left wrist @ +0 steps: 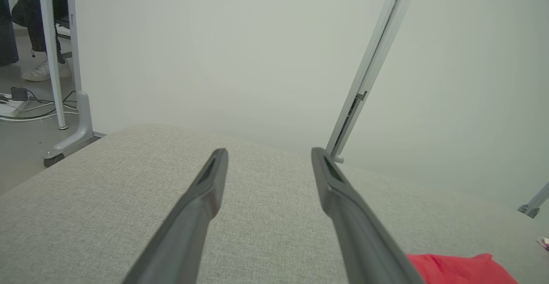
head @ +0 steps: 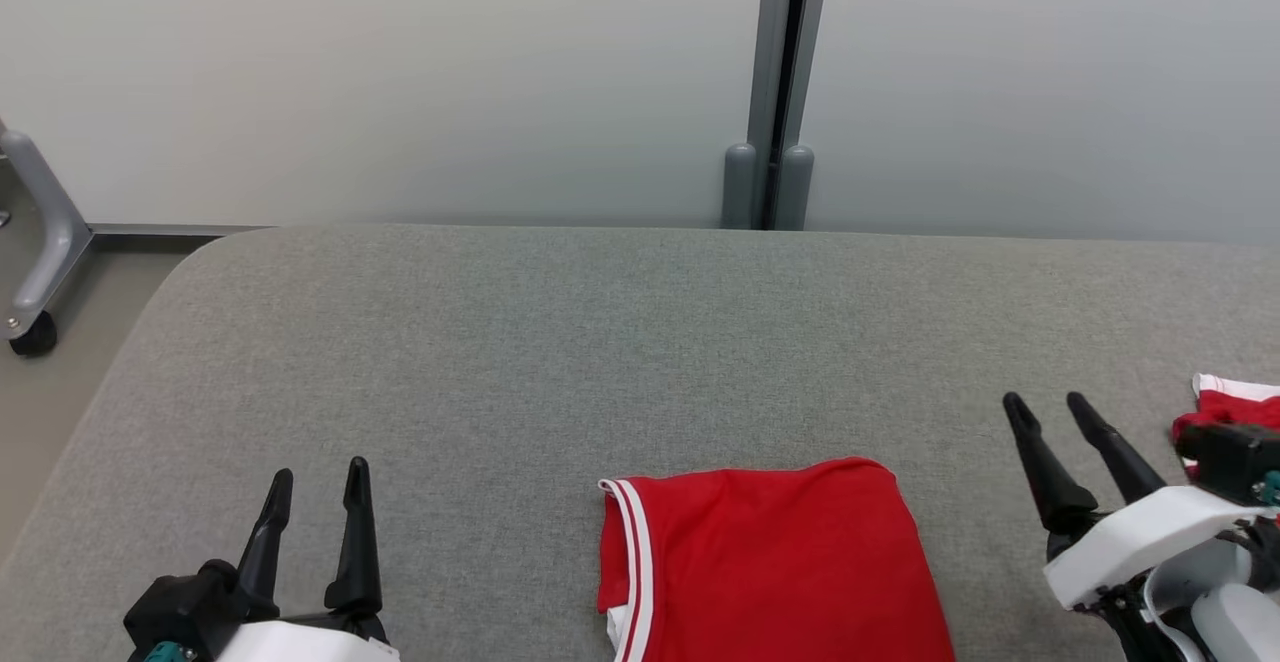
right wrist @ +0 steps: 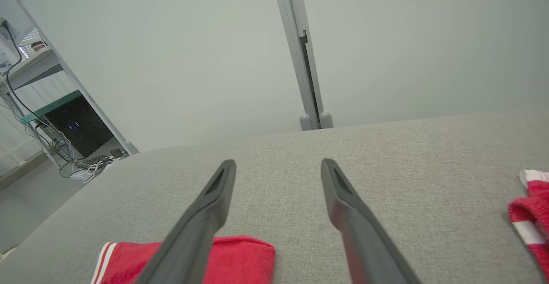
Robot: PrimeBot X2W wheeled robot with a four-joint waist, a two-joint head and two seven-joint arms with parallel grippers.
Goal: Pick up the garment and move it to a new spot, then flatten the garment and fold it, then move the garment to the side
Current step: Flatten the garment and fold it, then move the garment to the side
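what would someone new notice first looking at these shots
The red garment with white trim jumps out first, lying flat at the near middle of the grey fabric surface. The left claw and right claw flank it, both open and empty. A bunched red and white cloth sits at the head view's right edge.

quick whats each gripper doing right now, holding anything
left gripper: open, holding nothing
right gripper: open, holding nothing

Looks like a lab (or office): partition panels (head: pixel 400 72), loose floor cables (right wrist: pixel 85 166).
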